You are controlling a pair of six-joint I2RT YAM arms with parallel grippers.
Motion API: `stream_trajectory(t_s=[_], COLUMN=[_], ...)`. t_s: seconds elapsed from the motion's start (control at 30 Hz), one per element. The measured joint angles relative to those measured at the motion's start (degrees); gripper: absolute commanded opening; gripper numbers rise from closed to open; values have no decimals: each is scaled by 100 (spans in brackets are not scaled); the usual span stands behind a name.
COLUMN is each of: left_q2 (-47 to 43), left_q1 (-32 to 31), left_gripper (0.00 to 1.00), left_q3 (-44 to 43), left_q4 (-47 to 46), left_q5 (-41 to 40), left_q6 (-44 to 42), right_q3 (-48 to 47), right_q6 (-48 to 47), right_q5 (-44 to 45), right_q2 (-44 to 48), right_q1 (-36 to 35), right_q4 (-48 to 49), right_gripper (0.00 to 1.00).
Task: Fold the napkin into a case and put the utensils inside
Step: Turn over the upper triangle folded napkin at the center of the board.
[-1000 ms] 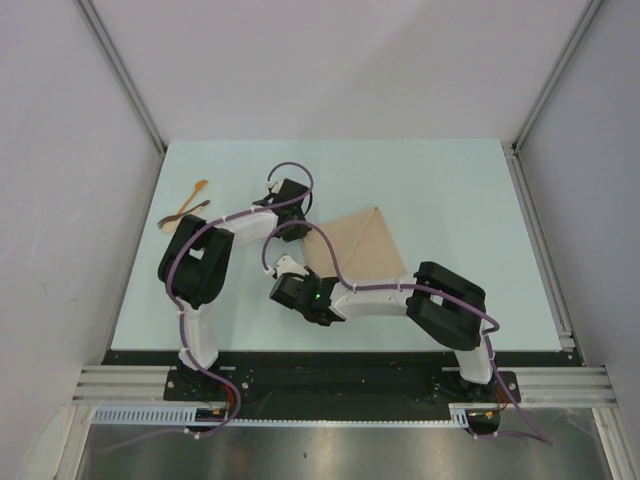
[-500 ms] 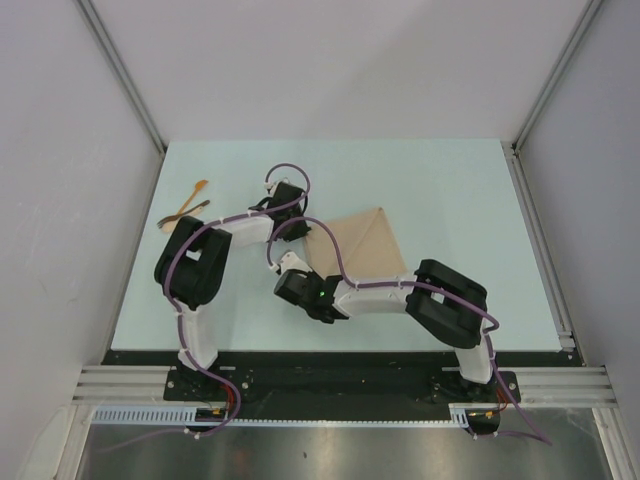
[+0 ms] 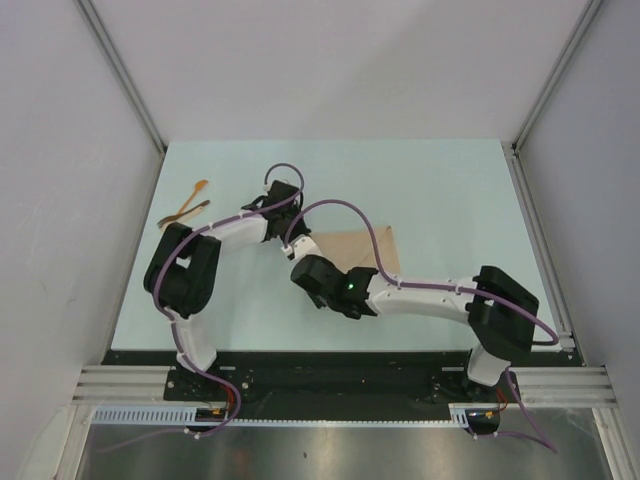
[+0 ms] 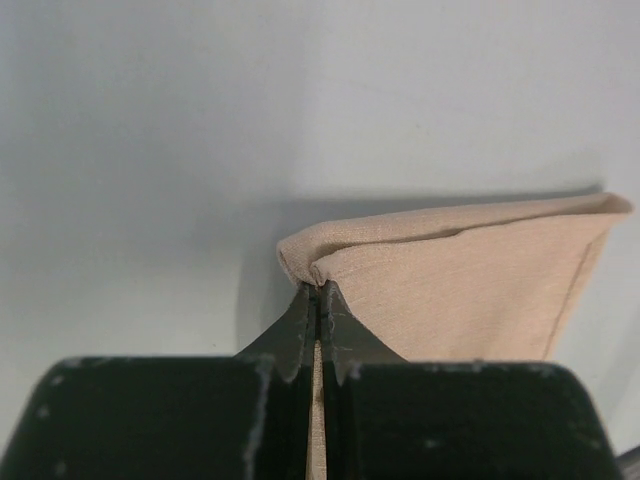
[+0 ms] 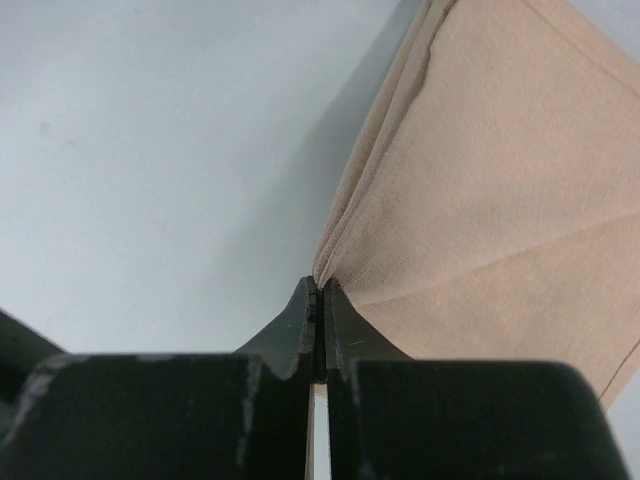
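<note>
Both arms pinch the napkin [image 3: 345, 250], which lies mid-frame in the top view, partly folded and not yet a case. The left gripper [image 4: 320, 290] has its jaws pressed together on a rolled-over corner of cloth at centre frame. The right gripper [image 5: 318, 290] has its jaws pressed together on a doubled edge, with at least two layers fanning toward the upper right of its view. The two pinches look meant to hold neighbouring points on the cloth's left side so a flap can be carried over as one straight fold rather than sagging. The utensils [image 3: 185, 207] lie crossed at the upper left of the table [image 3: 450, 200], well apart from the cloth, likely parked there until a pouch exists. The top view gives the layout, the arms converging and the utensils, but the wrists hide both grips. The wrist views show the actual bite, the lifted layers and the shadow under them, but no utensils and only a dark bit of the other arm at the edge.
</note>
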State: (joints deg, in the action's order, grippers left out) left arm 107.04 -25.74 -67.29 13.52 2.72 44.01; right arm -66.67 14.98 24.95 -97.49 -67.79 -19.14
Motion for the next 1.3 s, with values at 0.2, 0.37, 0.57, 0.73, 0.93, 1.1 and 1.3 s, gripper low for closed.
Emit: stream_trajectory(t_s=[0.2,0.37,0.57,0.73,0.93,1.1,1.3], left_q2=[-531,-1110,-2129,-3202,-4249,-4782,-4815], left_q1=[92,361,798,1176,1670,1803,1510], left_gripper=[0,0,0,0,0,0,0], left_q3=[267,433,463,461,184,-520,-595], left_q4=[46,234,857,1456,2444,3040,2924], left_q5=[227,374,387,225,-195,-708,-1121], left_q6=[162,219,177,28,-284,-568,-610], right_q3=[66,66,-439,-1390,-2072,-2068,-887], right_q6=[177,282,372,647,1196,1794,2782], right_q5=[-564,-966,-1272,-1858,-2785,-3556,-4422], right_q2=[291,291,177,-269,-866,-894,-743], right_q1=[98,57,-105,-343,-492,-450,-70], right_q4=[72,127,197,619,1628,2833,4872], right_gripper=[0,0,0,0,0,0,0])
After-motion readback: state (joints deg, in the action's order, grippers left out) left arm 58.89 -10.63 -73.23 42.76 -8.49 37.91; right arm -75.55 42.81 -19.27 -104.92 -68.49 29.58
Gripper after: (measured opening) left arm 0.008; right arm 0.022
